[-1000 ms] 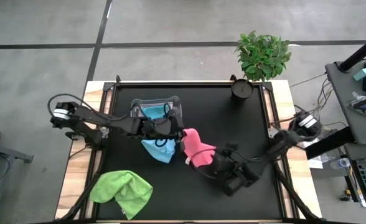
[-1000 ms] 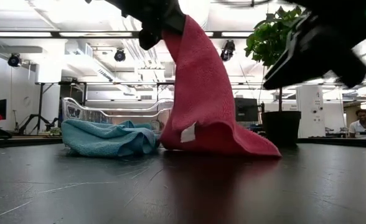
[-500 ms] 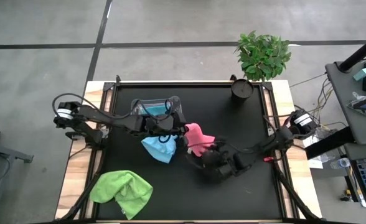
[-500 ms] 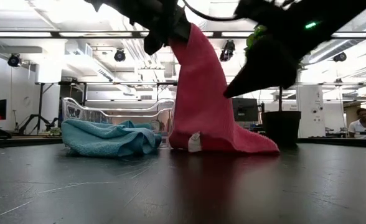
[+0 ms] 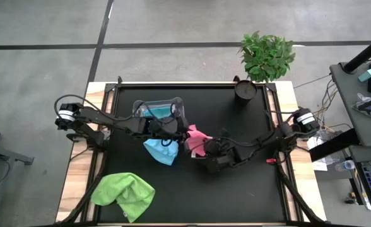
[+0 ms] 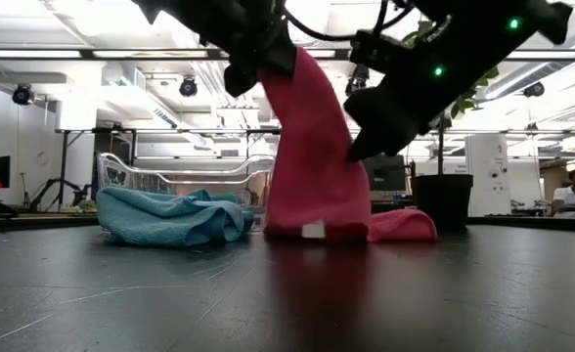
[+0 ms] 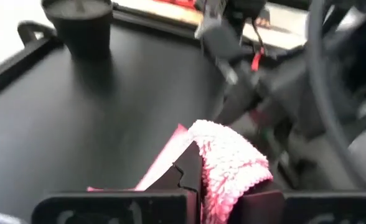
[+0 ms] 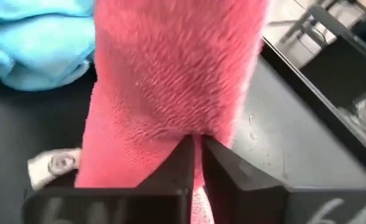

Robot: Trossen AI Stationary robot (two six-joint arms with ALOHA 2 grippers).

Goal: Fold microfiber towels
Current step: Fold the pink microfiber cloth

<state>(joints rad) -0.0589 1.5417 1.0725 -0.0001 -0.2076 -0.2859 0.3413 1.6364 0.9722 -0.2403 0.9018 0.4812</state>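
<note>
At frame centre we see the left pincer (image 5: 184, 130) and right pincer (image 5: 202, 149) both clamped on the pink towel (image 5: 195, 140).

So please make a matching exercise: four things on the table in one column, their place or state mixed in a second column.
1. pink towel
2. green towel
3. clear tub
4. plant pot

a. lying alone near the table's front left
b. holding a blue cloth
c. pinched by both tools
d. standing at the back right

Pairs: 1-c, 2-a, 3-b, 4-d
</note>
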